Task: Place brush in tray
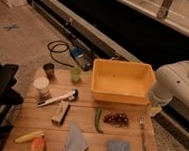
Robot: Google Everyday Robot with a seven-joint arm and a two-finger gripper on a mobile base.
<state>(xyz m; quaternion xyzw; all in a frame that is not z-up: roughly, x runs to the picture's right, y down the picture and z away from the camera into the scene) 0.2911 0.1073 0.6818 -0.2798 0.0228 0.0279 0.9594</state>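
The brush [57,98] lies flat on the wooden table, left of centre, its white handle slanting down-left and its dark head [74,93] toward the tray. The yellow tray [120,95] stands at the back right of the table and looks empty. My white arm [175,85] comes in from the right. My gripper [154,110] hangs at its end, just off the tray's right front corner, far from the brush and with nothing seen in it.
A white container [42,88], dark cup [49,69] and green cup [76,75] stand near the brush. A small box [60,112], green bean pod [98,119], dark cluster [116,119], fork [143,135], blue sponge [118,147], grey cloth [75,142] and fruit [31,140] lie in front.
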